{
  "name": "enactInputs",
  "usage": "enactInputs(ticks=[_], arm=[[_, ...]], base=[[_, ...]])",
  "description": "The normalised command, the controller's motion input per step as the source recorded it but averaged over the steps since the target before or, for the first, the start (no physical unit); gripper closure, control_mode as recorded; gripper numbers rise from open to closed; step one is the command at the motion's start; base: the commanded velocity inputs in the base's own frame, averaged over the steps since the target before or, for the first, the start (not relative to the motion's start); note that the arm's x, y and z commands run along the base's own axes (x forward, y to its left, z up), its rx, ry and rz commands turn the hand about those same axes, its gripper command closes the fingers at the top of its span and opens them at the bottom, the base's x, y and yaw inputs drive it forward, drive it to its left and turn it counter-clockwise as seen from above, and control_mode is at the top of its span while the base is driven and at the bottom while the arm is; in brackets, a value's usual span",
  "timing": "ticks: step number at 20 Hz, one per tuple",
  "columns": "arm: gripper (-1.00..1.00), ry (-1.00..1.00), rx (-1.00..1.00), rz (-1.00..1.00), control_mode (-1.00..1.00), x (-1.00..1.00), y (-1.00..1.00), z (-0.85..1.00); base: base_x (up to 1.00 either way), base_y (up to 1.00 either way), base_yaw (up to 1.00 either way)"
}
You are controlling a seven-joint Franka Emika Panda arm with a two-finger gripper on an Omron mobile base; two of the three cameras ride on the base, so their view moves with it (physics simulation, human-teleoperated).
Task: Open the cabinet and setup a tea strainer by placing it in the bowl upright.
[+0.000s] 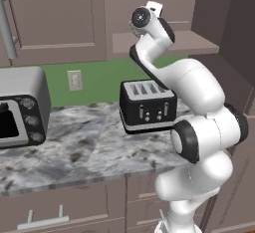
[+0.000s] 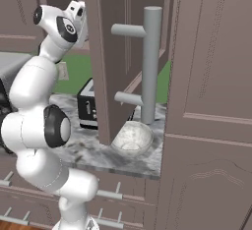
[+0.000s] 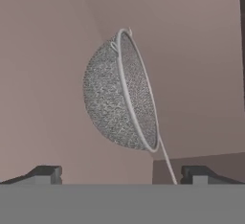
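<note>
Taupe-brown cabinet [image 2: 106, 52] with door swung open, grey bar handle, silver mesh tea strainer [image 3: 119, 91] inside, tilted on its side, speckled off-white bowl [image 2: 132, 139] on counter below the door, empty

White arm [image 1: 199, 102] raised high, bent forward, jaws spread wide.

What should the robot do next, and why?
Probably ease the hand forward toward the tea strainer. The cabinet door is already swung open, the hand's fingers are spread and empty, and the strainer sits ahead of them, untouched.
</note>
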Motion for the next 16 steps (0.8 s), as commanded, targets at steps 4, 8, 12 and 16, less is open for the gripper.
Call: enactInputs(ticks=[4, 8, 12, 16], arm=[[-1.00, 0.04, 0.00, 0.00, -1.00, 0.33, 0.05, -0.09], [-1.00, 0.01, 0.00, 0.00, -1.00, 0.29, 0.13, -0.01], [-1.00, 0.02, 0.00, 0.00, -1.00, 0.31, 0.12, -0.01], [-1.00, 0.01, 0.00, 0.00, -1.00, 0.30, 0.07, -0.02]], base=[[0.00, 0.00, 0.00], [0.00, 0.00, 0.00], [0.00, 0.00, 0.00], [0.00, 0.00, 0.00]])
